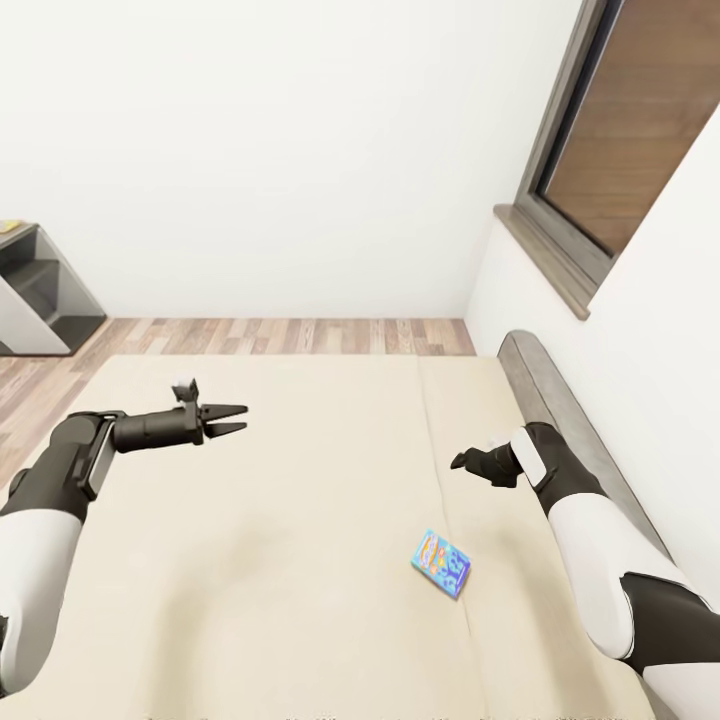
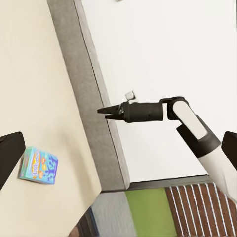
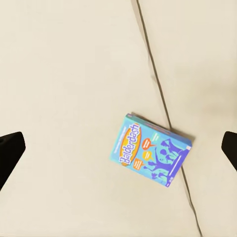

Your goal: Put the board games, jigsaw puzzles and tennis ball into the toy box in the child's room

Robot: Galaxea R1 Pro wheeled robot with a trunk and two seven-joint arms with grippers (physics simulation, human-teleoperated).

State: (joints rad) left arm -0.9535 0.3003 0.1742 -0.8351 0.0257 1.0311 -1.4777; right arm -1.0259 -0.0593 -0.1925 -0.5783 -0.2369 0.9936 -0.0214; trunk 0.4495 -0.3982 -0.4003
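Note:
A blue board game box printed "Balderdash" lies flat on the beige mattress, right beside the seam between its two parts. It also appears in the left wrist view and the right wrist view. My right gripper hovers open over the bed a little beyond the box, its dark fingertips spread wide on either side of the box. My left gripper is open and empty, held over the mattress's left half, far from the box. The right gripper points down at the bed.
A low grey headboard runs along the bed's right side under a white wall with a grey-framed window. Wood-plank floor lies beyond the bed. A dark cabinet with white sides stands at far left.

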